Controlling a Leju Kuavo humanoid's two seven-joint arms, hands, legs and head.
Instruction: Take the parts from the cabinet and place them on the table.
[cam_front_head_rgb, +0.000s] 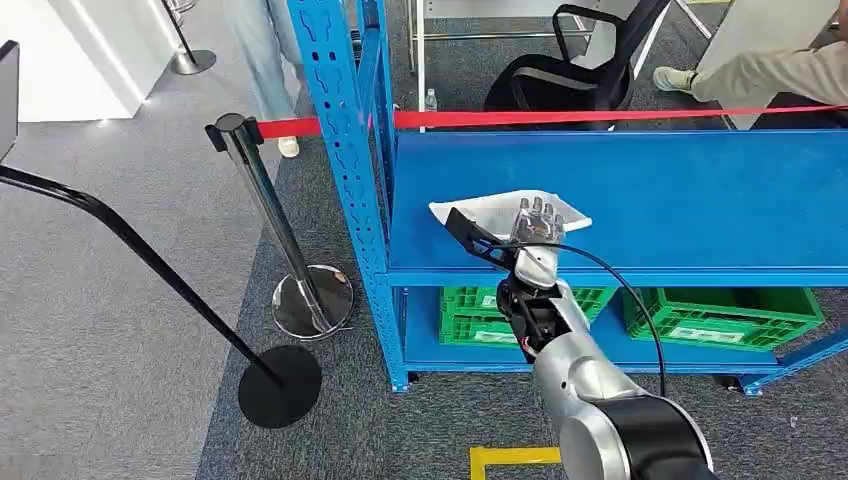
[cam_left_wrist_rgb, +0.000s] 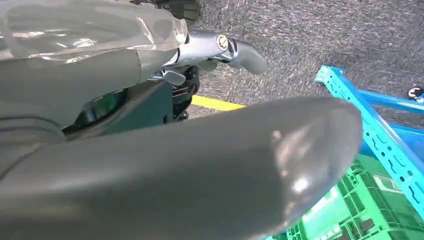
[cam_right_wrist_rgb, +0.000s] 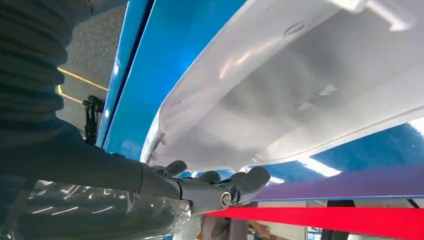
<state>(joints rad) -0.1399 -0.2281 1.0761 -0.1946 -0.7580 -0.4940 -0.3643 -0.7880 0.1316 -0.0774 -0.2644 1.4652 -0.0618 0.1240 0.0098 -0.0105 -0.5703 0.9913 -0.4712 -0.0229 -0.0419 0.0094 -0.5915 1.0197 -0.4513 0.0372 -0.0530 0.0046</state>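
Silver right arm (cam_front_head_rgb: 600, 400) reaches up to the blue shelf (cam_front_head_rgb: 700, 200), its right hand (cam_front_head_rgb: 535, 222) on a white part (cam_front_head_rgb: 500, 208).
From the left: a stanchion (cam_front_head_rgb: 262, 200) with red belt (cam_front_head_rgb: 600, 116) on open grey carpet, then the shelf's upright (cam_front_head_rgb: 345, 150). The part lies near the shelf's front edge; the fingers (cam_right_wrist_rgb: 240, 182) extend over it, seemingly touching rather than gripping. The left hand (cam_left_wrist_rgb: 175, 170) hangs by a green crate (cam_left_wrist_rgb: 370, 210); I cannot tell its state.

The head view looks down from high onto the blue shelf (cam_front_head_rgb: 650, 200). The right wrist view sits close over that shelf; the left wrist view faces carpet and a green crate (cam_left_wrist_rgb: 360, 210).
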